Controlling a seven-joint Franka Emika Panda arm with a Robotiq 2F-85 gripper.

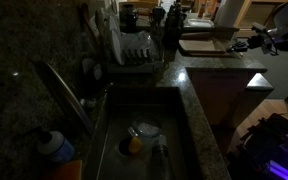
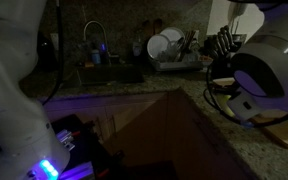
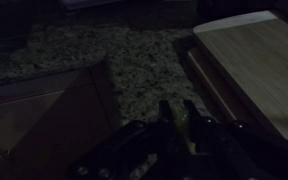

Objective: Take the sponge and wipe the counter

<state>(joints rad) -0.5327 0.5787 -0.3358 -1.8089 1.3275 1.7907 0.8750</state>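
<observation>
Sponge (image 3: 184, 118), pinched in the closed end effector (image 3: 182, 130), faces the counter (image 3: 134, 60) ahead, evidently for wiping; contact unconfirmed.

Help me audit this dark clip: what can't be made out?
- Wrist view: darkness blurs the claw; only a sliver of the sponge shows between its fingers.
- Wrist view: the right edge cuts off the pale board.
- Exterior view: things in the sink are too dark and small to name.

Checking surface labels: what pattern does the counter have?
The counter is dark granite with pale speckles, clearest in the wrist view.
</observation>
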